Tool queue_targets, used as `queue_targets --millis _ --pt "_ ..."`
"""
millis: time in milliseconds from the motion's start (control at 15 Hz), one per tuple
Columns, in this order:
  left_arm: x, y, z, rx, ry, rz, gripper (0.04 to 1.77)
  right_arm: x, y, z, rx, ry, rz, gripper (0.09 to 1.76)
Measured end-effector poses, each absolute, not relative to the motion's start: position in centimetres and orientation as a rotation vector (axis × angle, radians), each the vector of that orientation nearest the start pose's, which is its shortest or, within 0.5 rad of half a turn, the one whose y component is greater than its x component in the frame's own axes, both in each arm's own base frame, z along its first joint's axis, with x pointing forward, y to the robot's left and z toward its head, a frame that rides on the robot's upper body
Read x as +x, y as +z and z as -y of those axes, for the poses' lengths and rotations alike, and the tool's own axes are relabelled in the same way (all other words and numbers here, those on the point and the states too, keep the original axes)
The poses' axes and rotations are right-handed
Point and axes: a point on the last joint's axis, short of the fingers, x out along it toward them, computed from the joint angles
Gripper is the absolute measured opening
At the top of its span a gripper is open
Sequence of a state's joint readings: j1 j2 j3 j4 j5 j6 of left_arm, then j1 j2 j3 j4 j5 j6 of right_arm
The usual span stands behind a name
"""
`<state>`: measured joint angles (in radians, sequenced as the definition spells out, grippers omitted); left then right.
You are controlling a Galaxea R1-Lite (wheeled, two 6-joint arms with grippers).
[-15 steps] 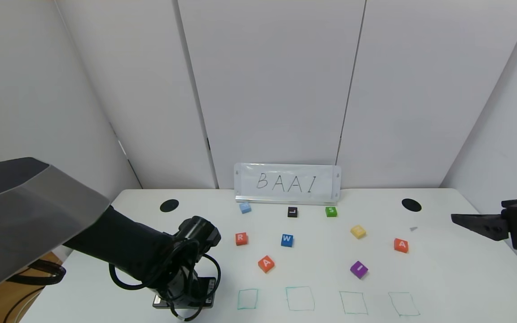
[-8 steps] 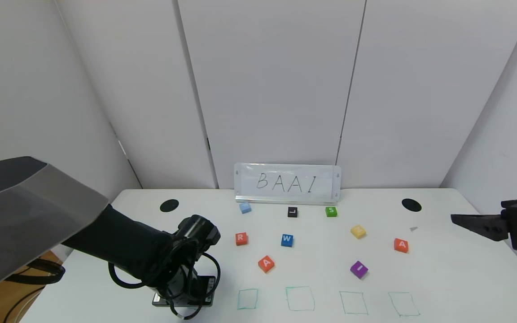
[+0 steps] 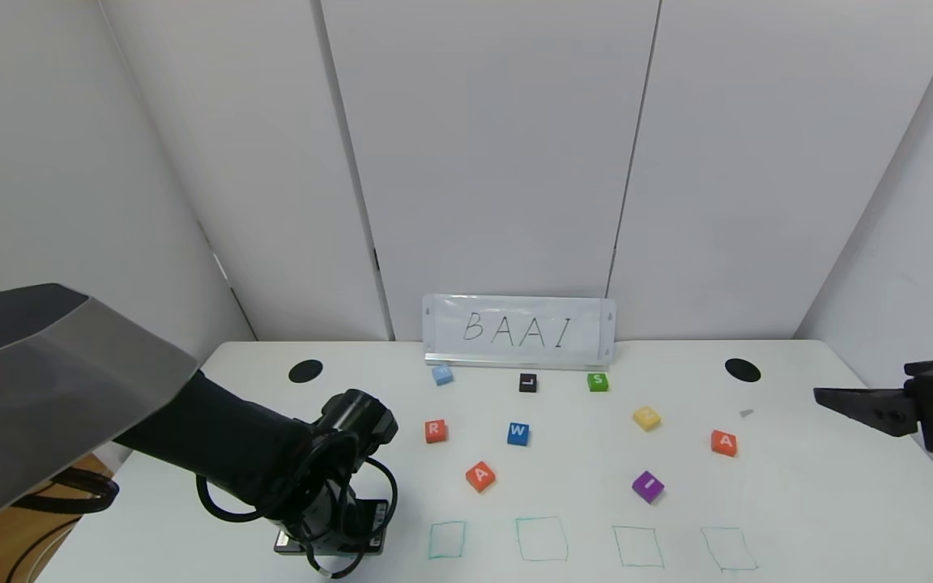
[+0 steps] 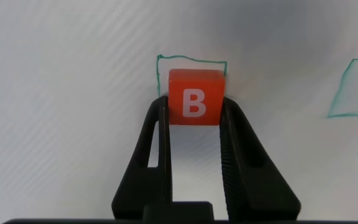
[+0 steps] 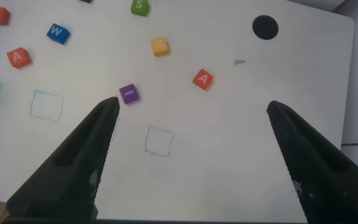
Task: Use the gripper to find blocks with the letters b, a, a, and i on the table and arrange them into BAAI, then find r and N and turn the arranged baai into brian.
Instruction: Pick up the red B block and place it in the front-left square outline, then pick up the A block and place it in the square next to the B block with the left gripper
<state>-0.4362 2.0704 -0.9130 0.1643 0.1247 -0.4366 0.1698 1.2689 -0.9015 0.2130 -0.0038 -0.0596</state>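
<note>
Left gripper [image 4: 194,115] clamps the B block [image 4: 194,96] low at the near edge of the table [image 3: 823,494].

B sits just short of the leftmost teal square [image 3: 446,539]. Farther back lie one A [image 3: 480,475], purple I [image 3: 648,486], R [image 3: 435,431] and the other A [image 3: 723,442] (all loose, well apart). Right gripper [image 5: 194,137] hangs wide open and empty at the table's right side.

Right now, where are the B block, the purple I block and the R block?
B block [image 4: 194,99], left wrist view, its lettered face.
Purple I block [image 3: 648,486], head view, its top.
R block [image 3: 435,431], head view, its top.
</note>
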Motion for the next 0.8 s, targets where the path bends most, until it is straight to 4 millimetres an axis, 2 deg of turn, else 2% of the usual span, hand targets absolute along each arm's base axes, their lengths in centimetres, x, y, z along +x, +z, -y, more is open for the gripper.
queue_targets --millis 67,200,467,800 --pt "28.1 3.4 12.8 -0.007 0.018 -1.292 0.57 18.4 23.8 -3.1 -0.108 0.179 -0.575 1.71" --pt "28.1 3.4 12.8 -0.006 0.018 -1.291 0.83 18.4 23.8 -3.2 -0.109 0.179 -0.575 1.71" --pt "28.1 3.8 12.9 -0.009 0.012 -1.279 1.18 18.4 23.8 -3.2 -0.11 0.183 -0.575 1.71" --pt "28.0 5.3 13.2 -0.019 -0.005 -1.24 1.43 18.3 23.8 -3.3 -0.11 0.184 -0.574 1.71"
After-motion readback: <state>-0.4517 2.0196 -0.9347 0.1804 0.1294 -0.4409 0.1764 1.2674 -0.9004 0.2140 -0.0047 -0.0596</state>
